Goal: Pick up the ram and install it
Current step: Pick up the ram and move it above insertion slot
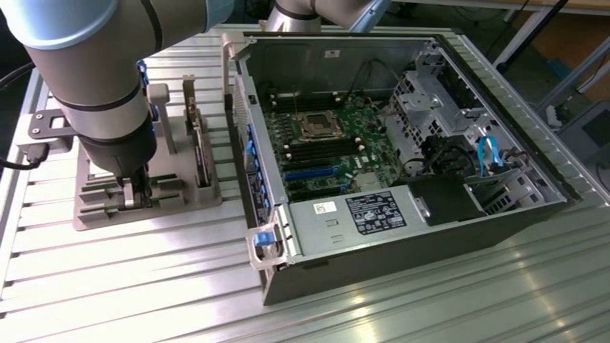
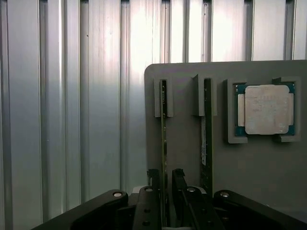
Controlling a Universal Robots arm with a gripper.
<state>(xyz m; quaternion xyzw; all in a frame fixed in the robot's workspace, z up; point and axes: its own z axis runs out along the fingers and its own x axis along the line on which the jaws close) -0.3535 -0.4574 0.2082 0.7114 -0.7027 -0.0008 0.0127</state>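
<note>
Wrist view: the gripper (image 2: 166, 176) has its jaws spread, one on each side of the ram (image 2: 164, 124). The ram stands on edge in its slot in the grey holder (image 2: 182, 143), nearer one finger (image 2: 154, 175) than the other. Closing off-centre like that could shove the thin board sideways against the slot, tilting or bending it. The second stick (image 2: 206, 124) stands just beside the other finger, so a nudge there is possible. The processor chip (image 2: 266, 109) sits further off. In the exterior view the gripper (image 1: 136, 189) is low over the holder (image 1: 105, 214), with the open computer case (image 1: 315, 279) on that view's right; a crooked grip would likely spoil seating there
</note>
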